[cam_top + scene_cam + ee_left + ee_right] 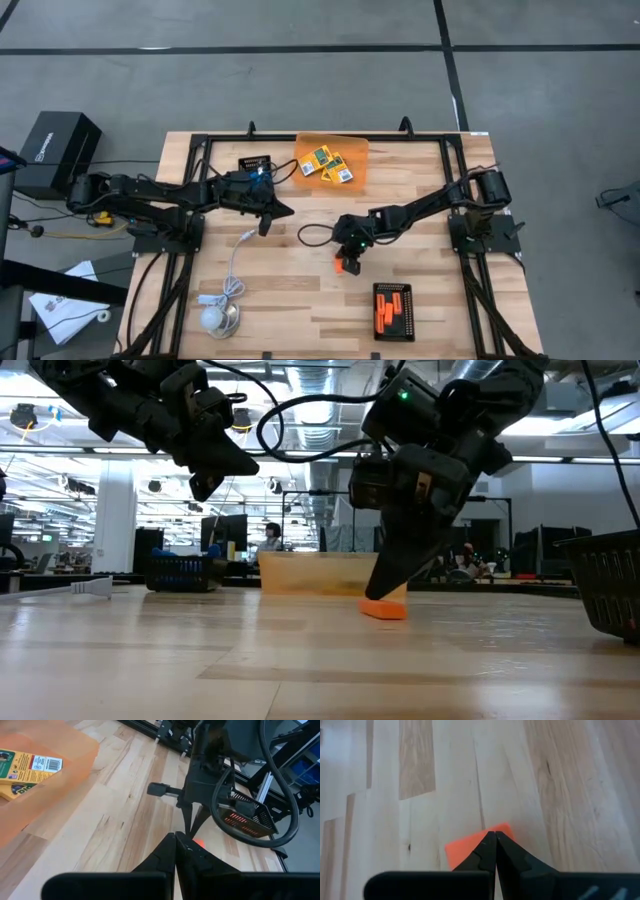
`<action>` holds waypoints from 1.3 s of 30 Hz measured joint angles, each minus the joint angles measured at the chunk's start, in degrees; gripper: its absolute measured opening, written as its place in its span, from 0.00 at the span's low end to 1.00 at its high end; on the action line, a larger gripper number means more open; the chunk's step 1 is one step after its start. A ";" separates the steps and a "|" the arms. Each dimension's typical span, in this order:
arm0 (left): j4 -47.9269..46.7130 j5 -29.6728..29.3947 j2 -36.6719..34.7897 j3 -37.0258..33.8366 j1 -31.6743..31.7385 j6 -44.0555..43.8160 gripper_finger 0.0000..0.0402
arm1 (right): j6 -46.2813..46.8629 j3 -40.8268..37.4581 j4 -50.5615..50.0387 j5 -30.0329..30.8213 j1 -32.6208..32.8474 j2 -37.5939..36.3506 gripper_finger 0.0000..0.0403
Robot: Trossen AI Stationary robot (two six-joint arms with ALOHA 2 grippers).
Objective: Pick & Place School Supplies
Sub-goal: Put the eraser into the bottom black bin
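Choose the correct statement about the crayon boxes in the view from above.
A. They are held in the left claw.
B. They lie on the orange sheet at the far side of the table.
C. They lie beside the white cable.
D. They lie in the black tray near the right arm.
B: the crayon boxes rest on the orange sheet at the table's far edge, apart from both claws.

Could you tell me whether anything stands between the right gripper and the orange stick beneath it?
Nothing visible does. The right gripper, shut, points down at the orange stick lying on the bare table; the right wrist view shows its tips right over the stick.
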 joint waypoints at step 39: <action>-0.72 0.02 0.00 0.00 0.00 0.52 0.00 | 4.14 -0.72 -10.50 2.12 -10.83 -3.04 0.00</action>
